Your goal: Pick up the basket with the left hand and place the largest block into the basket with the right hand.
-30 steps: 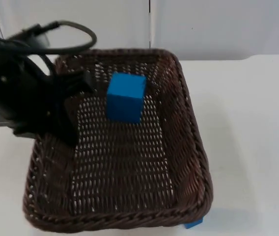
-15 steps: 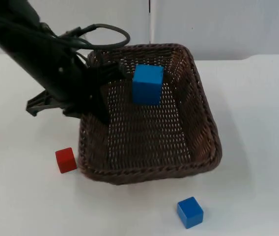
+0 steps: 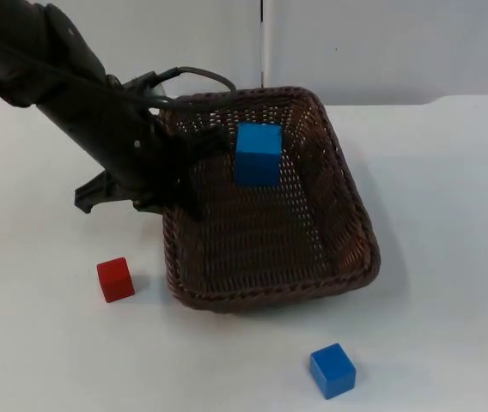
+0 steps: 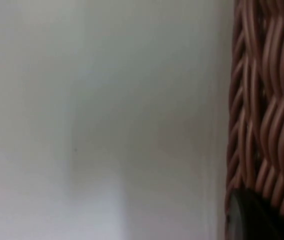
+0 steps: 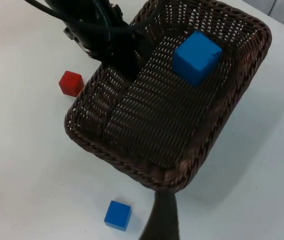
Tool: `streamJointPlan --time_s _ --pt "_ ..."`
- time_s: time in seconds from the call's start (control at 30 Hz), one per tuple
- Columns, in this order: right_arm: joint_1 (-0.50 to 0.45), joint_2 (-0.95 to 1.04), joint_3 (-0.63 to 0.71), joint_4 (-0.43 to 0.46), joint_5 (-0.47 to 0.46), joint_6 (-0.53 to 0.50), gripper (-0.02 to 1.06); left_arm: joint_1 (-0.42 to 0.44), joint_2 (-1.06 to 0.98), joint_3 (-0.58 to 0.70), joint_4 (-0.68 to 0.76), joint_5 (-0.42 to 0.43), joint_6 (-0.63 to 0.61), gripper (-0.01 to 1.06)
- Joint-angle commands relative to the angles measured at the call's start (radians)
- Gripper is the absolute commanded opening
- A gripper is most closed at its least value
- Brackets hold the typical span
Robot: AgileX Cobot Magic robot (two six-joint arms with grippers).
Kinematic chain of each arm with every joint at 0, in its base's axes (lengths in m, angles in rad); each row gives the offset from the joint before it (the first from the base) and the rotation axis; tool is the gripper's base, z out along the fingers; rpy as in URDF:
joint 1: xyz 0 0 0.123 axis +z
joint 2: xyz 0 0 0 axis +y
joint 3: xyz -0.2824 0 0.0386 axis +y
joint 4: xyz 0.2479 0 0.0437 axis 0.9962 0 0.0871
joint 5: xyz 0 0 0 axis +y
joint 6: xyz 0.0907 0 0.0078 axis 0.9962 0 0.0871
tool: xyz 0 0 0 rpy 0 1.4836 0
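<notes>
in the top view the wicker basket [image 3: 270, 202] sits lower and more to the right than a moment ago, when it was raised close to the camera and hid most of the table. now its bottom seems to rest on the white table [image 3: 450, 257], or very near it; i cannot tell if it touches. the left gripper [image 3: 191, 176] is clenched on the basket's left rim, one finger inside the wall. the large blue block [image 3: 258, 154] lies inside the basket, near the far wall, about where it was before. the red block [image 3: 115, 279], which came into sight half a second ago, stands just beside the basket's near left corner, and the small blue block [image 3: 332, 370] is well apart in front of it.

in the left wrist view the woven rim [image 4: 262, 100] is close beside the black fingertip [image 4: 252, 217], with bare table next to it, which fits a grasp on the rim.

in the right wrist view the camera looks down from high above on the basket [image 5: 172, 100] with the large blue block [image 5: 197, 56] in it, the left gripper [image 5: 127, 55] on the rim, the red block [image 5: 71, 82] and the small blue block [image 5: 117, 215]. for the right gripper, i cannot tell whether it is released or closed.

i judge that the largest block is already placed and the basket is being set down, so the task is nearly finished.
</notes>
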Motion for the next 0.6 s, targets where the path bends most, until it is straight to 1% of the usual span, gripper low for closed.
streamJointPlan --time_s 0.0,0.07,0.1,0.2,0.23,0.3,0.33,0.57 --pt "-0.006 -0.009 0.0 -0.002 -0.016 -0.002 0.67 -0.002 -0.01 -0.015 -0.036 -0.022 0.001 0.0" --pt "-0.006 -0.009 0.0 -0.002 -0.016 -0.002 0.67 -0.002 -0.01 -0.022 -0.034 -0.01 0.001 0.04" --pt "-0.006 -0.009 0.0 -0.002 -0.016 -0.002 0.67 -0.002 -0.01 -0.022 -0.034 -0.01 0.001 0.04" --pt "-0.006 -0.009 0.0 -0.002 -0.016 -0.002 0.67 -0.002 -0.01 -0.034 -0.036 0.017 0.016 0.19" --pt "-0.006 -0.009 0.0 -0.002 -0.016 -0.002 0.67 -0.002 -0.01 -0.034 -0.036 0.017 0.016 0.19" --pt "-0.006 -0.009 0.0 -0.002 -0.016 -0.002 0.67 -0.002 -0.01 -0.037 -0.036 0.02 0.022 0.26" --pt "-0.006 -0.009 0.0 -0.002 -0.016 -0.002 0.67 -0.002 -0.01 -0.037 -0.036 0.02 0.022 0.28" --pt "-0.006 -0.009 0.0 -0.002 -0.016 -0.002 0.67 -0.002 -0.01 -0.037 -0.037 0.013 0.004 0.29"
